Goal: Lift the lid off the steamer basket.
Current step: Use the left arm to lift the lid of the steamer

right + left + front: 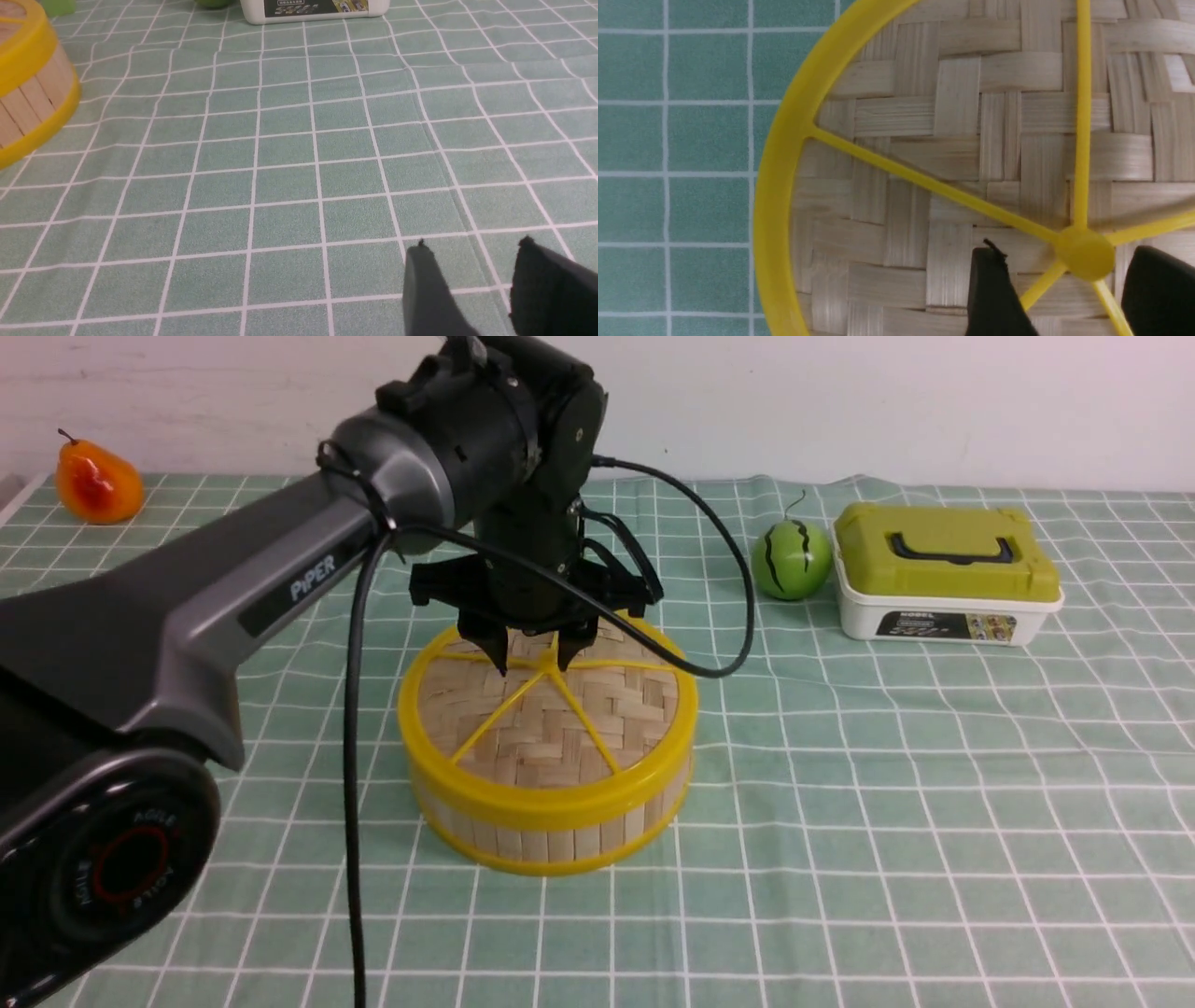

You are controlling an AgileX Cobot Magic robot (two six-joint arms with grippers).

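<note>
The steamer basket stands mid-table with bamboo-slat wall and yellow rims. The lid, woven tan bamboo with yellow spokes, lies flat on top of it. My left gripper points down just over the lid's centre. In the left wrist view the lid fills most of the frame, and my left gripper is open with a black finger on each side of the centre knob, not touching it. My right gripper is open and empty, low over the cloth to the right of the basket. It is out of the front view.
A white box with an olive-green lid and a small toy watermelon stand at the back right. A toy pear lies at the back left. A black cable hangs from the left arm beside the basket. A green checked cloth covers the table.
</note>
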